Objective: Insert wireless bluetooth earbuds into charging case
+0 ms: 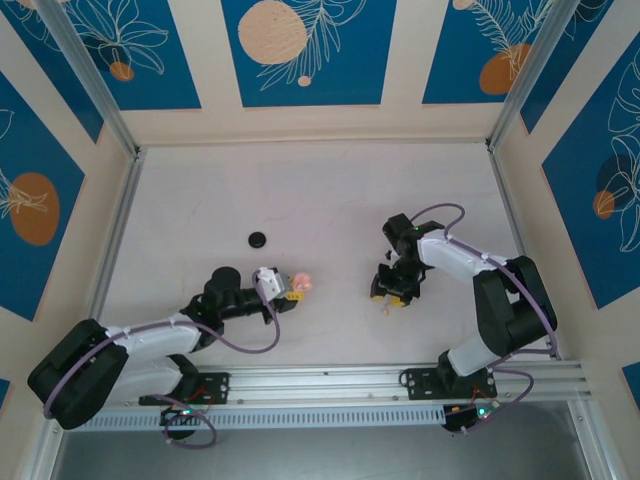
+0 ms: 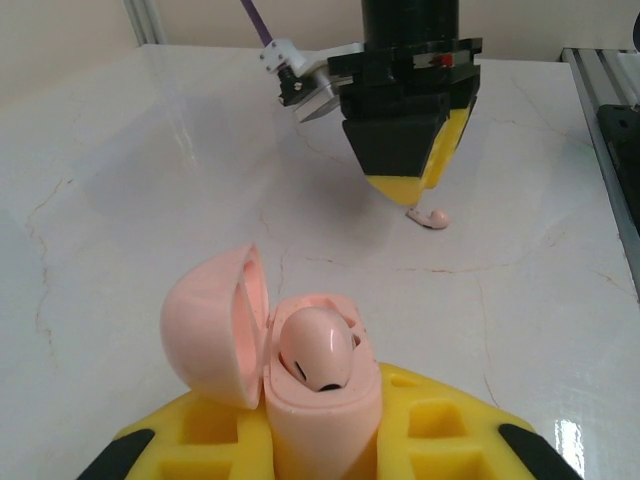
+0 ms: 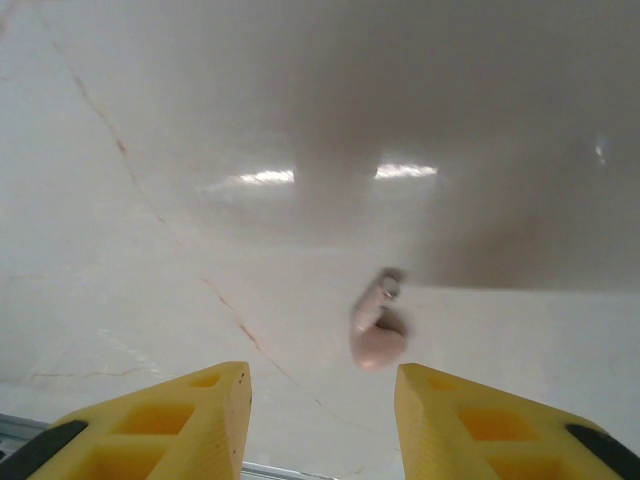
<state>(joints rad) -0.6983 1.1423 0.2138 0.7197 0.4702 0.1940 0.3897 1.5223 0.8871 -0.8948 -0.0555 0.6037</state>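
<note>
The pink charging case [image 2: 322, 420] is clamped upright in the left fingers [image 2: 195, 440], with its lid [image 2: 212, 335] swung open toward 9 o'clock so that the sockets are exposed. One pink earbud [image 2: 318, 350] is seated. A second pink earbud [image 3: 378, 335] lies loose on the surface [image 3: 200, 150]. The right fingers [image 3: 170, 425] are spread and empty, with the bud at 12 o'clock beyond their gap, apparently staged for pickup

Desk layout, centre zone.
The charging case [image 2: 320, 410] sits in the left pincer [image 1: 292, 285], left of centre, with one earbud [image 2: 315, 350] seated in it. To its right, a second earbud [image 3: 378, 335] lies on the desk [image 1: 330, 200], just ahead of the right pincer [image 3: 320, 400] tips. A disc [image 1: 258, 239] lies behind the left pincer, apart from it.
</note>
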